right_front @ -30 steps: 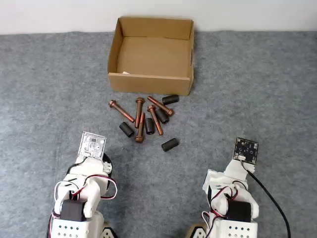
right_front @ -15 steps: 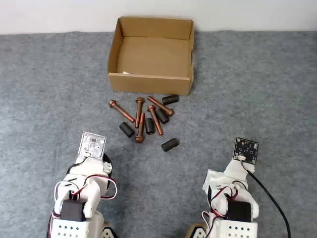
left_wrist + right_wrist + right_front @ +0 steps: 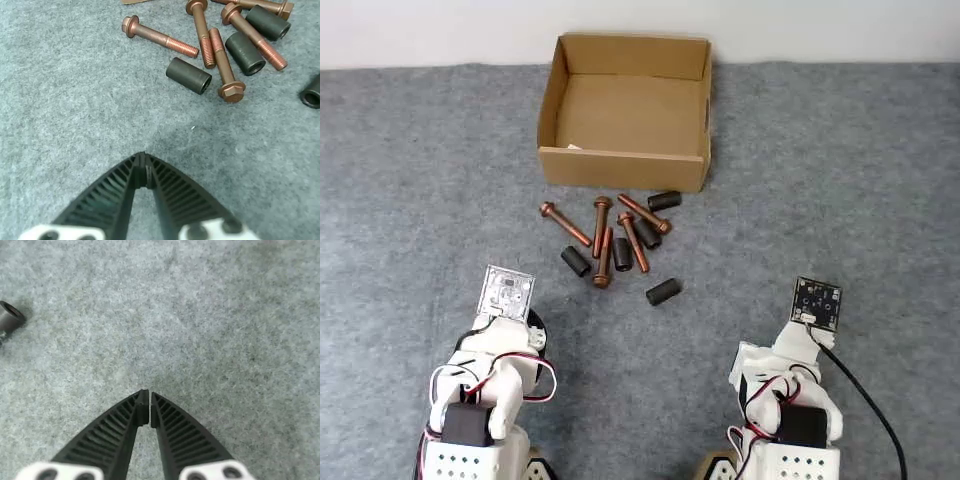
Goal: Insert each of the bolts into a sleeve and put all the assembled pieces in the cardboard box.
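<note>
The left claw (image 3: 144, 162) and the right claw (image 3: 149, 400) were each held pinched together, holding nothing, low over the grey tabletop (image 3: 840, 180). The bolts (image 3: 601, 228) and sleeves (image 3: 663, 292) were scattered loose just before the near wall of the cardboard box (image 3: 620, 168), with open tabletop left on both sides

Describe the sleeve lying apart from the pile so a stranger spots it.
Start at the cardboard box; in front of its near wall lies a cluster of copper bolts and black sleeves. The wanted sleeve is the black cylinder farthest from the box, alone, touching no bolt.
</note>
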You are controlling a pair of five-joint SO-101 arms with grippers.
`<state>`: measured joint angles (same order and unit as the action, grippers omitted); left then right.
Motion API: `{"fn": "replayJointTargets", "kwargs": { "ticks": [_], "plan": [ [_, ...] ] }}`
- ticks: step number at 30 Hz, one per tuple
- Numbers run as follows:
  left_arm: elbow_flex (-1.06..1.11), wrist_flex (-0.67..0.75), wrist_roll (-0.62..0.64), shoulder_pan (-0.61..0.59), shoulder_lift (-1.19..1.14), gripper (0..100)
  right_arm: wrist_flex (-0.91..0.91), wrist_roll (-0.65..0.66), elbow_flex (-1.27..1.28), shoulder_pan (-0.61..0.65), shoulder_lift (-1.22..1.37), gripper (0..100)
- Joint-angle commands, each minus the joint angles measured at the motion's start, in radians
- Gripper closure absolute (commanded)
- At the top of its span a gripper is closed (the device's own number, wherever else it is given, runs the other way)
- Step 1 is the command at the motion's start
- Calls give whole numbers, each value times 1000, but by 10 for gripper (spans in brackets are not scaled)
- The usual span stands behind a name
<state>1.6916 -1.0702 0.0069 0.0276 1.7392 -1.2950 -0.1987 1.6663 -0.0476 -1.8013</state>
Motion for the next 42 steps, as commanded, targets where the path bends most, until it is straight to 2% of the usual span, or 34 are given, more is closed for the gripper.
{"fn": "replayJointTargets", "kwargs": {
  "ticks": [1, 26, 33, 36, 42],
  "plan": [
    [-4, 26, -3, -5, 6, 995, -10, 11, 17, -5, -8, 989],
    [-4, 26, -3, -5, 6, 995, -10, 12, 6, -2, -8, 987],
    [-4, 26, -3, -5, 6, 995, 7, 12, -258, -2, 4, 991],
    [-4, 26, -3, -5, 6, 995, 8, 14, -367, 51, 31, 991],
    [-4, 26, -3, -5, 6, 995, -51, 0, -663, 159, 390, 991]
  ]
}}
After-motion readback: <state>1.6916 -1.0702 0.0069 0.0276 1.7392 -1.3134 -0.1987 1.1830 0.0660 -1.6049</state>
